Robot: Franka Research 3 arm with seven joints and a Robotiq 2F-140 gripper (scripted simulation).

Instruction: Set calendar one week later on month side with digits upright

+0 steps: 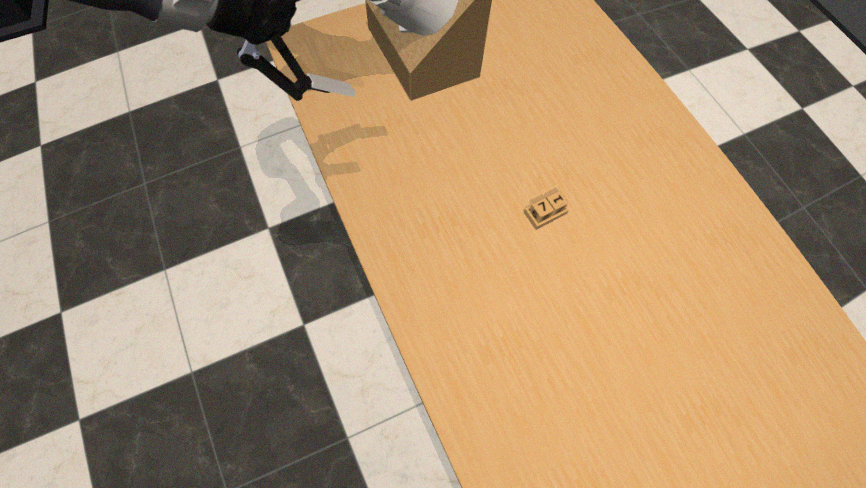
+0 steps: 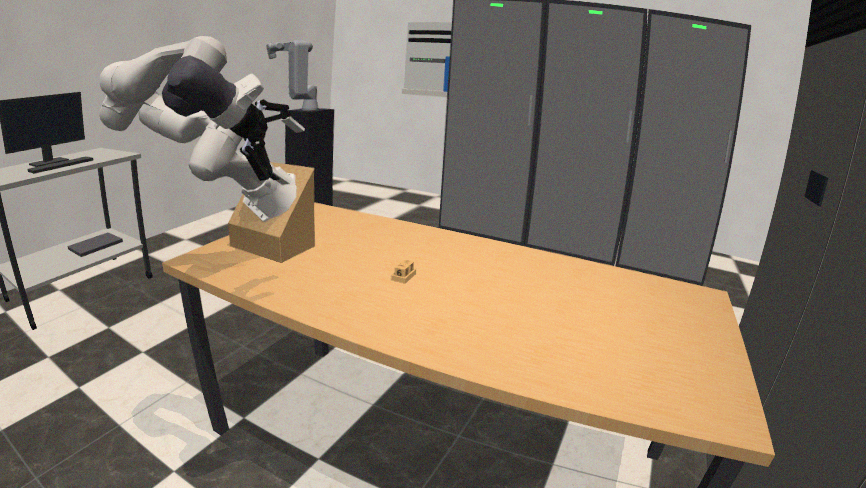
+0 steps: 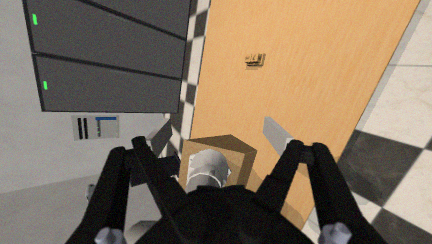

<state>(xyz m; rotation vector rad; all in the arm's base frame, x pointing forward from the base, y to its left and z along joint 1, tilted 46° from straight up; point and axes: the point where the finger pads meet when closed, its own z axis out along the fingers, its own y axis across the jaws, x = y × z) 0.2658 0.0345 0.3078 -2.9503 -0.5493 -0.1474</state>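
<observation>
The end effector [image 2: 279, 150] [image 3: 217, 125] stands wide with nothing between its fingers, well apart from the desk calendar [image 1: 547, 206] [image 2: 403, 271] [image 3: 255, 60] on the table [image 1: 606, 339] [image 2: 533, 339] [image 3: 310, 65]. Best approach slowly from above, reading both front digits before gripping one cube squarely, clear of the tray's rim

This looks like a robotics lab or a technical workroom. A white and black jointed robot arm [image 2: 215, 148] stands on a slanted wooden block [image 1: 451, 66] [image 2: 296, 227] [image 3: 245, 160] on a long, light wooden table [image 1: 545, 303] [image 2: 515, 327] [image 3: 310, 60]. Tall dark grey cabinets with green lights [image 2: 581, 133] [image 3: 110, 75] line a pale wall. A smaller grey robot arm [image 2: 298, 69] tops a black pedestal [image 2: 324, 151], and a black flat monitor [image 2: 42, 121] stands on a grey metal-legged desk [image 2: 115, 156]. The floor is checkered with dark and cream tiles [image 1: 230, 315] [image 2: 290, 418] [image 3: 380, 165].
</observation>
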